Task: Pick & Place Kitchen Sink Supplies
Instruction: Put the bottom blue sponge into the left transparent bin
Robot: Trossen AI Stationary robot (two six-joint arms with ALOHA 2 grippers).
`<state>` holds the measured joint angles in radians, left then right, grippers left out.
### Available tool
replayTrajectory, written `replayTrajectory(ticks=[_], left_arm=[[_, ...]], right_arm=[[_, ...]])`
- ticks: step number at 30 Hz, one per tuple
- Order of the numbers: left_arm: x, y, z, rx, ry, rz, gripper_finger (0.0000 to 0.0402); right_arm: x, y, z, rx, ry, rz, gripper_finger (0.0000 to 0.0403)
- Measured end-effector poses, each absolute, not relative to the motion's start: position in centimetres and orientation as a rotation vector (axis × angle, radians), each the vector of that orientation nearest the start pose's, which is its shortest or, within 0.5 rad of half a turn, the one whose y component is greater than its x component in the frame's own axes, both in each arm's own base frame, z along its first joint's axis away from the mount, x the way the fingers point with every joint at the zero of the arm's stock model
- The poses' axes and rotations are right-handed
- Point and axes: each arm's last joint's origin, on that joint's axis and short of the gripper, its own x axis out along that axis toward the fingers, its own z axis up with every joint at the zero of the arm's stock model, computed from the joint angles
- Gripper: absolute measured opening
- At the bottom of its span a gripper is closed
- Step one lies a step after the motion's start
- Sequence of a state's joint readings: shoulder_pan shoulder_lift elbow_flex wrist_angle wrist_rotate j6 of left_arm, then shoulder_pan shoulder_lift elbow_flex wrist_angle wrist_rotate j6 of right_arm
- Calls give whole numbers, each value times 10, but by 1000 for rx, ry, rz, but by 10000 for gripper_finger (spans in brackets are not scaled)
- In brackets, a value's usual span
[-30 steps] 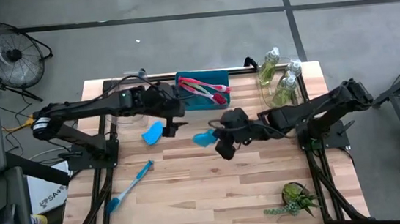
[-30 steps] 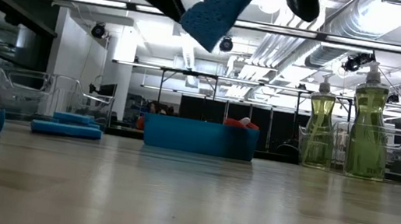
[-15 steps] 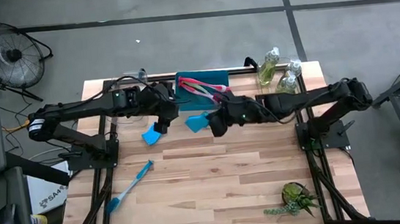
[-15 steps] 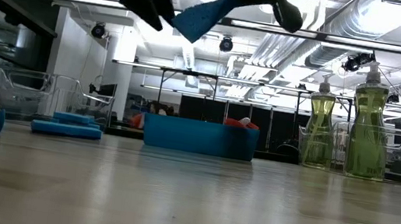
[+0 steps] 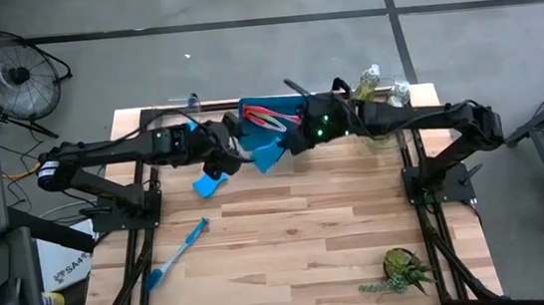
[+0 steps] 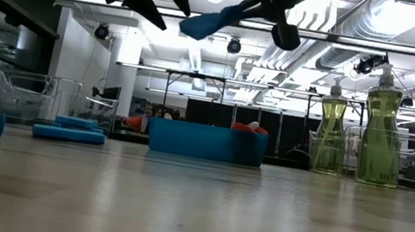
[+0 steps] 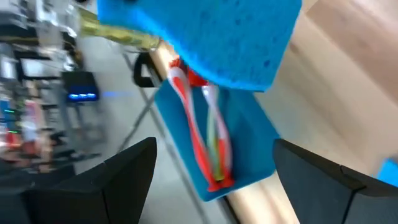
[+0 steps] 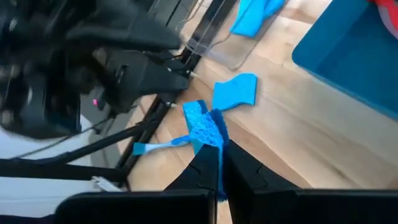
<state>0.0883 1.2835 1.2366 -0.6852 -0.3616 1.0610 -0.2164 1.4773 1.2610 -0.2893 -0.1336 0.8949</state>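
My right gripper point(image 8: 217, 152) is shut on a blue sponge point(image 5: 267, 156), high above the table just in front of the blue tray point(image 5: 293, 105). My left gripper point(image 5: 235, 154) hangs open beside it on the left, its fingers apart and touching nothing. The held sponge fills the top of the left wrist view point(image 7: 205, 37). A second blue sponge point(image 5: 207, 184) lies flat on the wood below the left arm. A blue dish brush point(image 5: 177, 254) lies near the table's left front. Pink-red brushes point(image 7: 199, 137) lie in the tray. Bottles of yellow-green liquid point(image 6: 382, 136) stand at the far right. My right gripper pinches one end of the sponge point(image 8: 208, 140) between its two shut fingers. The fingers slant down from the table's right. The rest of the sponge point(image 6: 204, 22) sticks out past the fingertips toward the left arm, tilted and lifted clear of the table.
A small spiky green plant point(image 5: 399, 270) stands near the front right corner. Clear bins point(image 6: 23, 94) sit at the far left. Bare wood point(image 5: 300, 240) spreads across the table's middle and front. A fan point(image 5: 9, 73) stands off the table.
My right gripper has carried the sponge toward the table's far edge, up to the tray's front, rolling its wrist; the sponge stays clear of the table. My left gripper has rolled about its own line while staying nearly in place, still open.
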Motion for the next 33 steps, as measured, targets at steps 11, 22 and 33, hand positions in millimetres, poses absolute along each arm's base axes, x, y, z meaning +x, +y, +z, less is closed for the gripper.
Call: replayTrajectory(ticks=[11, 22, 33], left_arm=[[270, 11, 352, 1335, 809, 30, 317], [275, 4, 361, 1410, 717, 55, 315], [275, 5, 361, 1424, 734, 87, 199]], right_arm=[[316, -111, 337, 1106, 350, -133, 4], [316, -116, 345, 1117, 306, -22, 5], [316, -116, 345, 1114, 313, -12, 7]])
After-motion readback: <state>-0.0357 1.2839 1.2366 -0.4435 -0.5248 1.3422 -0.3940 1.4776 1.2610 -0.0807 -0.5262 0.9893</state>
